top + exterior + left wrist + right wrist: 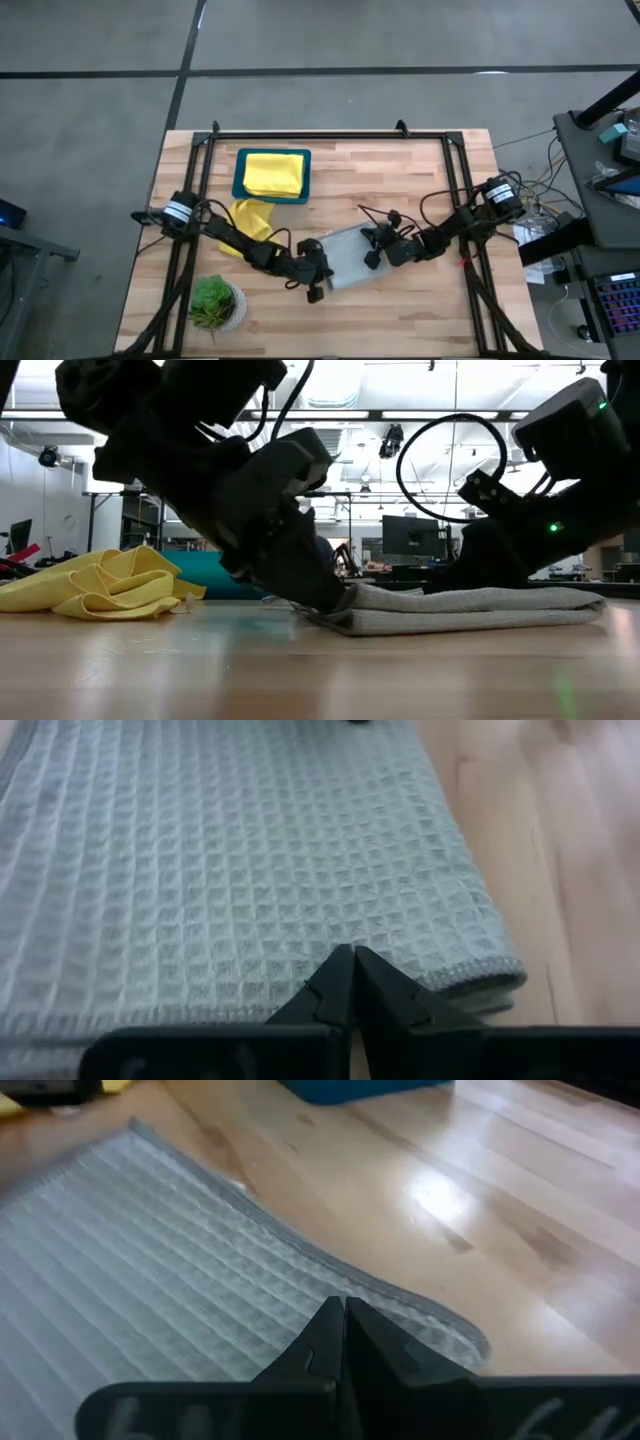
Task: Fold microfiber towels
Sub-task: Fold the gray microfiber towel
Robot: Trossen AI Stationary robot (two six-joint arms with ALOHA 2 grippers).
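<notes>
Both grippers, left gripper and right gripper, are pinched shut on opposite edges of the pale grey towel at table centre. You're handling soft, light, floppy waffle-weave; pinch at hems or corners, since mid-cloth just bunches.

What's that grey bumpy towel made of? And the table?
The grey towel looks like soft woven cloth, probably microfiber: its matte surface is a grid of small sunken squares, a waffle weave, with a stitched hem. The table looks like wood, pale planks with grain lines and a smooth, slightly glossy finish that reflects the lights.
</notes>
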